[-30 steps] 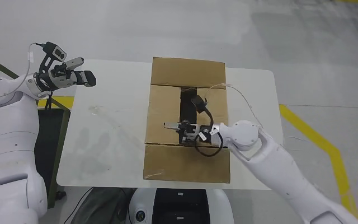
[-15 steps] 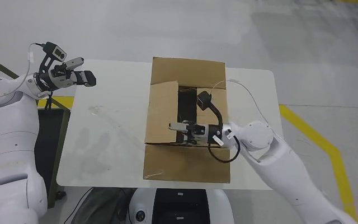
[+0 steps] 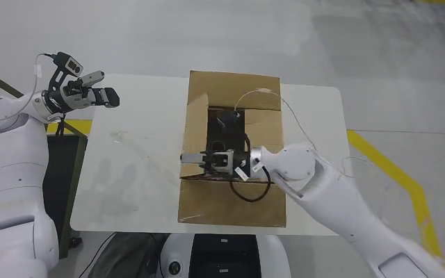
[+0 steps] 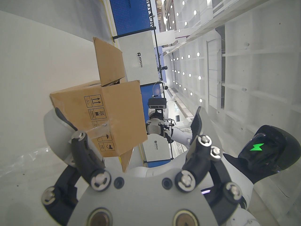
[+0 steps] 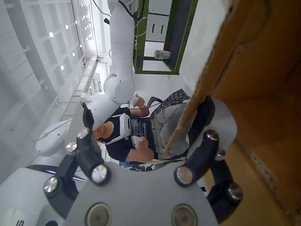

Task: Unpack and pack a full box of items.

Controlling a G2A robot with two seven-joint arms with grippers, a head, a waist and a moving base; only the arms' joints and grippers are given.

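The brown cardboard box [image 3: 233, 201] is sitting at the centre of the white table [image 3: 139, 174] in the top view. The right gripper [image 3: 195, 158] is working at the box's left-hand top flap [image 3: 197, 132]. Its fingers are spread wide, and the flap's raw edge is standing between them, lying against one finger [image 5: 207, 109] without being pinched. Compared with a second ago, this gripper has shifted towards the left of the frame. The flap is tilting up instead of lying flat, and the dark opening is showing much wider. The left gripper [image 3: 104, 97] is hovering at the upper left, by the table's corner, wide open and holding nothing, just where it was.
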